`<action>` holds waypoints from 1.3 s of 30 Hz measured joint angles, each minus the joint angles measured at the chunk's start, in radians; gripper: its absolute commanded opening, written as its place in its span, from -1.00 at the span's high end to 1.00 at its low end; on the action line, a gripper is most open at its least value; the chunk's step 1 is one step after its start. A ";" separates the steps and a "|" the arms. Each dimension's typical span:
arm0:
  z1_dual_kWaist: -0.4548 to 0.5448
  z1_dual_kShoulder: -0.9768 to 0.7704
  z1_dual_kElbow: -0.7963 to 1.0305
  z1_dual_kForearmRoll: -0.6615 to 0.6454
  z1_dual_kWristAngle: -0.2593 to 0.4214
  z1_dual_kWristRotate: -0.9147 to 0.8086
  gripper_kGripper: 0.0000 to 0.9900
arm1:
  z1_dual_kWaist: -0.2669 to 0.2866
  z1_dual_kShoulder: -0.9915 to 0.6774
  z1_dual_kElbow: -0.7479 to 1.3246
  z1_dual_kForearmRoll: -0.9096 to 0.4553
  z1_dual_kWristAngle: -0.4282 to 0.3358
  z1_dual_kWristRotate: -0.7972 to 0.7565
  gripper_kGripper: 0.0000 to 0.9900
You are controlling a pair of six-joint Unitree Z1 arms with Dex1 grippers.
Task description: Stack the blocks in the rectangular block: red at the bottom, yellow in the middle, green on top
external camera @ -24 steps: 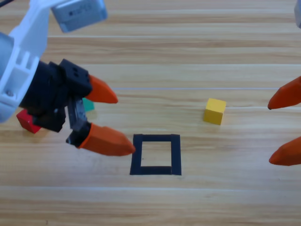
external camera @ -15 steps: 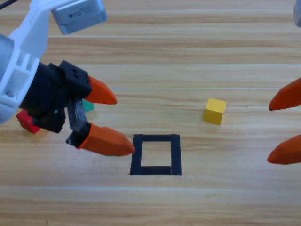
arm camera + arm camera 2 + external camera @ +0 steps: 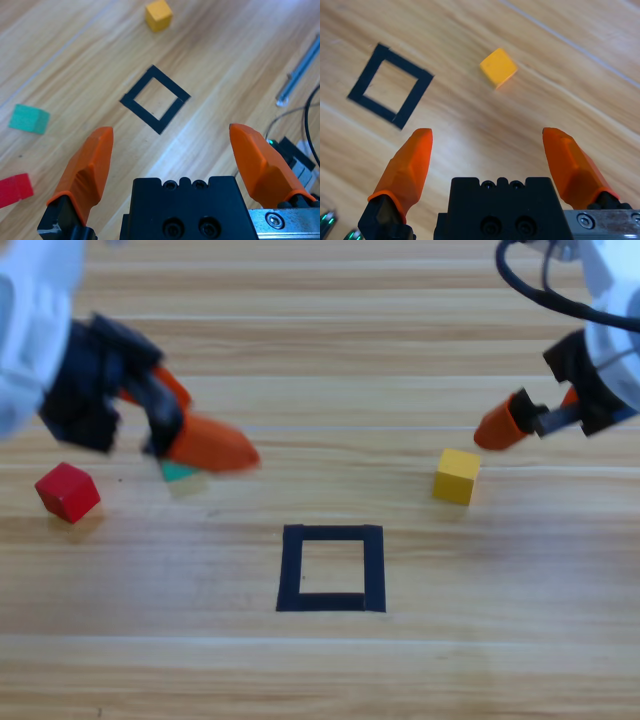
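Nearest my edge of the table lies the rectangular block (image 3: 332, 568), its black tape outline holding only bare wood, so I judge the stack is not yet begun. Just beyond it to the right sits the yellow cube (image 3: 457, 476), loose on the wood. To the left lie the red cube (image 3: 67, 491), clear of everything, and the green cube (image 3: 178, 471), mostly covered in the high view by the left gripper (image 3: 172, 160). That gripper hangs above the green cube with its jaws spread wide and nothing between them. Farther back on the right, the right gripper (image 3: 490, 160) hangs just behind the yellow cube, jaws likewise wide and empty.

Red has to go down first, so I take this as the approach to the first pick. Next I would swing the left gripper over to the red cube, drop the open jaws either side of it and close.
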 measured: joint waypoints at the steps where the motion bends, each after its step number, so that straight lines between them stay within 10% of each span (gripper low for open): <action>1: 0.038 0.000 -0.016 0.012 -0.018 0.000 -1.00 | 0.000 0.012 -0.016 -0.001 -0.034 0.001 -0.96; 4: 0.140 0.000 -0.034 0.043 -0.069 -0.023 -1.00 | 0.000 0.057 -0.059 -0.001 -0.097 0.058 -0.96; 11: 0.241 0.018 -0.078 0.152 0.129 -0.192 -1.00 | 0.000 0.145 -0.107 0.002 -0.112 0.155 -0.97; 21: 0.415 0.054 -0.148 0.329 0.152 -0.357 -1.00 | -0.027 0.271 -0.274 0.160 0.030 0.501 -1.00; 39: 0.434 0.223 -0.119 0.404 0.206 -0.897 -1.00 | -0.036 0.427 -0.333 0.203 -0.007 0.706 -1.00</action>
